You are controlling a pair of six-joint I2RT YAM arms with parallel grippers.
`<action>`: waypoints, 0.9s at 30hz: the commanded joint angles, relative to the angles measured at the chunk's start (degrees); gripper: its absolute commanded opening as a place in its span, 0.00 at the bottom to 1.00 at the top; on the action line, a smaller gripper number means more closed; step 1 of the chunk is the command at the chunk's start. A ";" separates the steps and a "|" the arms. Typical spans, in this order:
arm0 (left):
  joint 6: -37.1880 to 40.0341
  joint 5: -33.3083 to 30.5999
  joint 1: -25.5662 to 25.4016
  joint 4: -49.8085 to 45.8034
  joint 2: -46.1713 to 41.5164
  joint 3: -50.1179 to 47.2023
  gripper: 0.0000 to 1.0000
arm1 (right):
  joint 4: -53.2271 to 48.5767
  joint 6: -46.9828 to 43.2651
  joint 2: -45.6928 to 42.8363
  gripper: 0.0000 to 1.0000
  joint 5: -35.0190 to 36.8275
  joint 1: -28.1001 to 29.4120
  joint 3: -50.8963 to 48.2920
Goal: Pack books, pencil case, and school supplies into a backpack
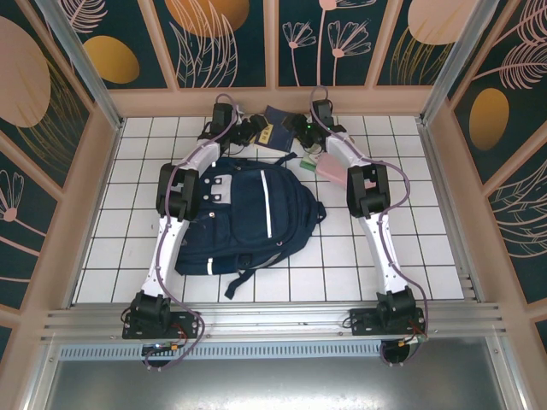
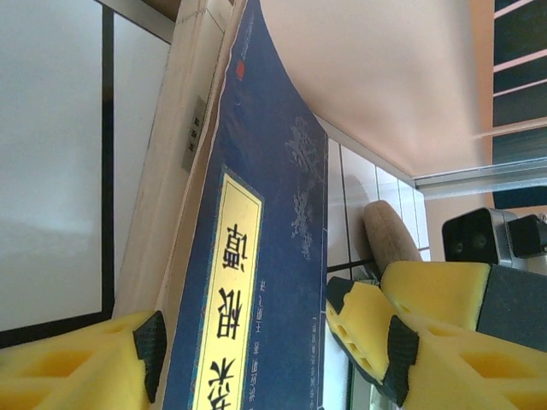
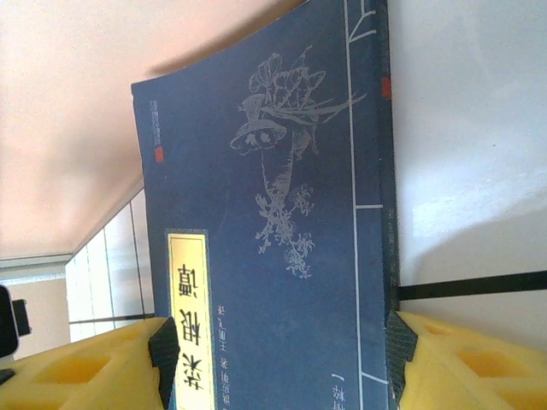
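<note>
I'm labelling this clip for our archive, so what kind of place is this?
Probably a robot test booth, not a classroom: a white tiled tabletop, leaf-patterned wall panels boxing it in, and a left arm and right arm bolted to an aluminium rail.

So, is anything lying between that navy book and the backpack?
Nothing visible. The navy book lies just beyond the backpack; the green pack and pink pencil case sit right of that path.

We count one navy backpack [image 1: 248,222], one dark blue book [image 1: 275,126] bearing a single yellow title label, one pale pink pencil case [image 1: 332,173], one pale green pack [image 1: 307,161] and one tan oval piece [image 2: 389,235]. Robot arms: two, a left arm [image 1: 162,252] and a right arm [image 1: 380,248].
</note>
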 commanded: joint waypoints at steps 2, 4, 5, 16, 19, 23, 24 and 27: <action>-1.51 6.41 -2.44 2.72 -4.96 -0.95 0.70 | 0.25 0.55 1.80 0.65 -3.90 0.62 -2.68; -2.47 6.87 -2.34 4.27 -5.44 -1.88 0.69 | 0.55 0.63 1.69 0.65 -4.25 0.55 -3.33; -3.00 7.29 -2.35 5.34 -5.75 -2.60 0.68 | 0.57 0.66 1.54 0.65 -4.32 0.54 -3.55; -2.51 7.18 -2.21 1.17 -3.15 0.94 0.65 | 1.62 0.37 0.07 0.63 -5.29 0.32 -6.26; -0.92 6.92 -2.04 -0.88 -2.60 1.15 0.67 | 1.61 0.31 -0.26 0.63 -5.43 0.19 -6.66; 2.65 5.51 -2.15 -4.40 -2.32 1.91 0.73 | 1.60 0.10 -0.43 0.63 -5.54 0.21 -7.10; 4.17 4.46 -2.15 -6.37 -2.20 2.57 0.74 | 1.51 0.15 -0.46 0.63 -5.58 0.23 -7.16; 6.35 2.88 -2.02 -8.70 -2.10 2.42 0.72 | 1.50 0.19 -0.62 0.63 -5.67 0.22 -7.27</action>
